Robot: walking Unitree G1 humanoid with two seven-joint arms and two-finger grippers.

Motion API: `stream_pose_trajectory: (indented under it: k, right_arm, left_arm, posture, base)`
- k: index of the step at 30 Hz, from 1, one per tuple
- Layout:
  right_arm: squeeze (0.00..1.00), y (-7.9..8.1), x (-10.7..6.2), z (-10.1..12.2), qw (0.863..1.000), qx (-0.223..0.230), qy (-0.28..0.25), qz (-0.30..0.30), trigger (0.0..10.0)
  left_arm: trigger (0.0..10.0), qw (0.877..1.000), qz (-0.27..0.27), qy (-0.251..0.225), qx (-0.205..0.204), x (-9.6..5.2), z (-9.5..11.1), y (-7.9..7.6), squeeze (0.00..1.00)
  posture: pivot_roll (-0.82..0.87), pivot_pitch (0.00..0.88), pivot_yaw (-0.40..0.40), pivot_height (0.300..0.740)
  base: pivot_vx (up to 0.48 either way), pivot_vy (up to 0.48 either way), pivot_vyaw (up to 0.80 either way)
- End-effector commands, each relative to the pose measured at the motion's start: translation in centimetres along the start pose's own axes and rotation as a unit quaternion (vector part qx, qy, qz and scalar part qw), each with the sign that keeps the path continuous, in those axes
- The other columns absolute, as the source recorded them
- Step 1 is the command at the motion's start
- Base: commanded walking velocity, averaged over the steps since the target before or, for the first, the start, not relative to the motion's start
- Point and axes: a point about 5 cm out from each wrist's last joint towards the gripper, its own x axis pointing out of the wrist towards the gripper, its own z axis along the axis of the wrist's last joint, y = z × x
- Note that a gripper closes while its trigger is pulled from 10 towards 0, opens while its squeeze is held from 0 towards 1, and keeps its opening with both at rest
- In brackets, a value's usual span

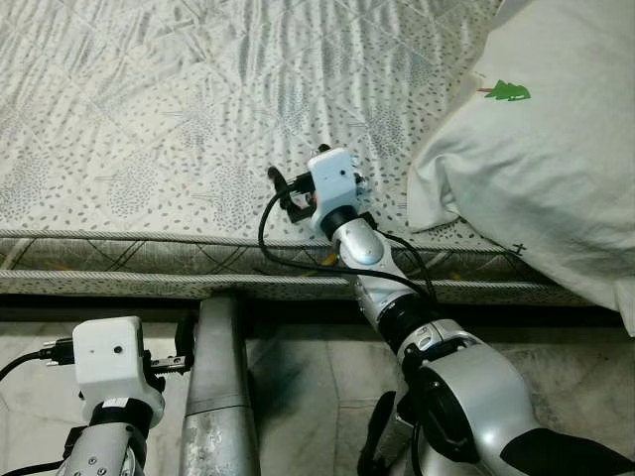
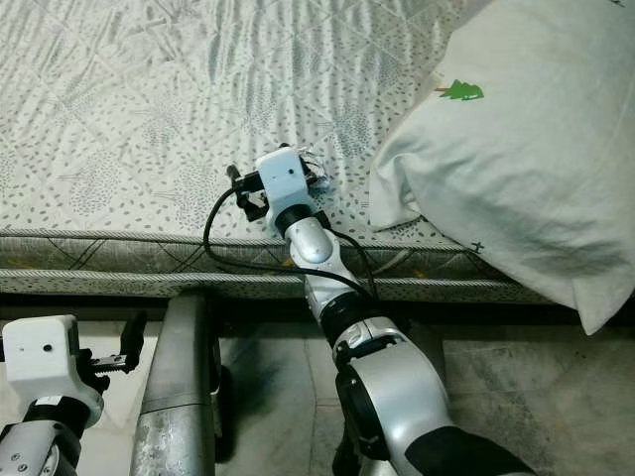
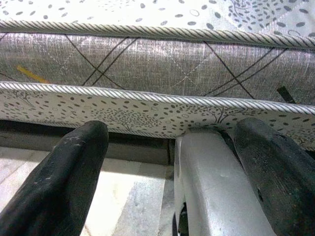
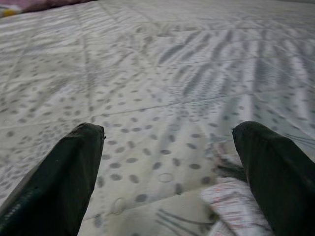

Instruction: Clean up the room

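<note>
Pillow [image 1: 541, 149] in a white case lies on the right side of the mattress [image 1: 149, 119], its lower corner hanging past the mattress edge; a small green tree print [image 1: 507, 92] marks its upper part. The mattress top is quilted and pale, printed with grey dots and leaf shapes, and its side band is grey with a corded trim.

The right gripper [image 4: 167, 182] reaches over the mattress edge and rests low above the quilted top, just left of the pillow's near corner and apart from it. Its two black fingers [image 4: 64, 182] stand spread with nothing between them (a small crumpled scrap of pale patterned material [image 4: 231, 204] lies on the mattress beside the inner side of one finger; what it is cannot be made out).

The left gripper [image 3: 167, 177] is held low in front of the bed, over the tiled floor [image 1: 308, 387], fingers apart. A grey metal post [image 1: 218, 397] stands beyond them, to the right.
</note>
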Motion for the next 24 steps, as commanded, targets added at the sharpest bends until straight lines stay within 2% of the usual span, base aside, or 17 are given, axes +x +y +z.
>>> stream_pose_trajectory:
  k: [1, 5, 9, 10, 12, 16, 17, 18, 24]
  right_arm:
    - [0.0, -0.5, -0.2, 0.1, 1.0, 0.011, -0.014, -0.012, 10.0]
    - [0.0, -1.3, -0.3, 0.7, 0.999, 0.009, -0.038, -0.026, 10.0]
    - [0.0, -1.4, -0.4, -0.2, 0.999, -0.015, -0.007, -0.038, 10.0]
    - [0.0, -1.4, -0.4, -0.7, 0.998, -0.042, 0.014, -0.041, 10.0]
    - [0.0, -1.4, -0.4, -1.1, 0.996, -0.065, 0.034, -0.043, 10.0]
    - [0.0, -0.9, -0.7, -2.2, 0.994, -0.074, 0.072, -0.028, 10.0]
    - [0.0, -0.7, -0.7, -2.3, 0.994, -0.069, 0.077, -0.026, 7.4]
    - [0.0, -0.6, -0.8, -2.4, 0.995, -0.067, 0.077, -0.025, 0.0]
    - [0.0, -0.2, -0.8, -2.4, 0.994, -0.073, 0.075, -0.021, 0.0]
  left_arm:
    - [10.0, 1.0, 0.006, 0.018, 0.006, -0.2, -0.6, 0.2, 0.0]
    - [10.0, 1.0, 0.006, 0.016, 0.006, -0.1, -0.6, 0.2, 0.0]
    - [10.0, 1.0, 0.003, 0.016, 0.007, -0.1, -0.6, 0.1, 0.0]
    - [10.0, 1.0, 0.0, 0.016, 0.009, -0.1, -0.5, 0.1, 0.0]
    - [10.0, 1.0, -0.001, 0.017, 0.009, -0.2, -0.6, 0.0, 0.0]
    - [10.0, 1.0, -0.002, 0.019, 0.009, -0.2, -0.6, 0.0, 0.0]
    - [10.0, 1.0, -0.002, 0.019, 0.009, -0.2, -0.6, 0.0, 0.0]
    - [10.0, 1.0, -0.002, 0.019, 0.009, -0.1, -0.6, 0.0, 0.0]
    - [10.0, 1.0, -0.003, 0.019, 0.01, 0.0, -0.6, 0.1, 0.0]
  posture:
    - [0.31, 0.323, -0.04, 0.491]
    - [0.31, 0.315, -0.036, 0.491]
    - [0.31, 0.312, -0.031, 0.491]
    - [0.31, 0.315, -0.03, 0.491]
    - [0.32, 0.317, -0.029, 0.491]
    - [0.32, 0.315, -0.031, 0.491]
    - [0.32, 0.313, -0.031, 0.491]
    - [0.32, 0.312, -0.032, 0.491]
    - [0.32, 0.312, -0.03, 0.491]
  base:
    - [0.0, 0.0, 0.0]
    - [0.0, 0.0, 0.0]
    - [0.0, 0.0, 0.0]
    - [0.0, 0.0, 0.0]
    - [0.0, 0.0, 0.0]
    - [0.0, 0.0, 0.0]
    - [0.0, 0.0, 0.0]
    - [0.0, 0.0, 0.0]
    - [0.0, 0.0, 0.0]
